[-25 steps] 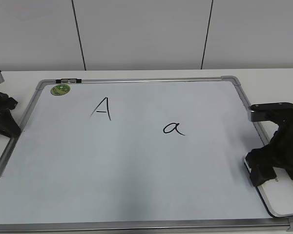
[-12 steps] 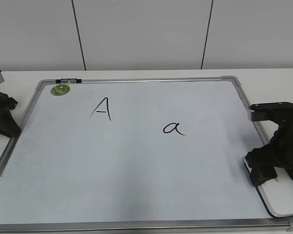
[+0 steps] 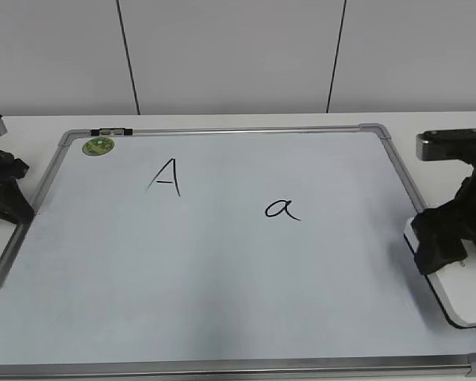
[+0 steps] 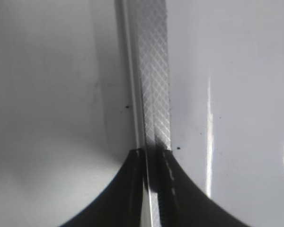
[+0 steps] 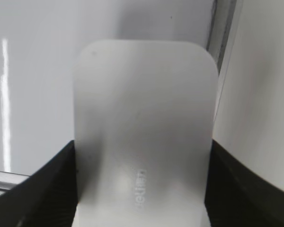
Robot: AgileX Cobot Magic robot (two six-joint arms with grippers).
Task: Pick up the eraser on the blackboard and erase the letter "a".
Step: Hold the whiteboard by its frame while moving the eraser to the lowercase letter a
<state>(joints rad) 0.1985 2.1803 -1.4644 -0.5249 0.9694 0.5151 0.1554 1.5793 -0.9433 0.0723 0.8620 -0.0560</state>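
Observation:
The blackboard is a pale whiteboard with a silver frame, lying flat on the table. The small cursive letter "a" is written right of centre. The white eraser is at the board's right edge, raised a little off the surface; it fills the right wrist view. My right gripper is shut on the eraser, a jaw on each long side. My left gripper sits at the board's left edge, its jaws shut on the frame rail.
A capital "A" is written left of centre. A round green magnet and a black-and-white marker lie at the board's far left corner. A white panelled wall stands behind the table.
My right gripper has risen with the eraser, lifting it off the board's near right corner. The left arm has not moved.

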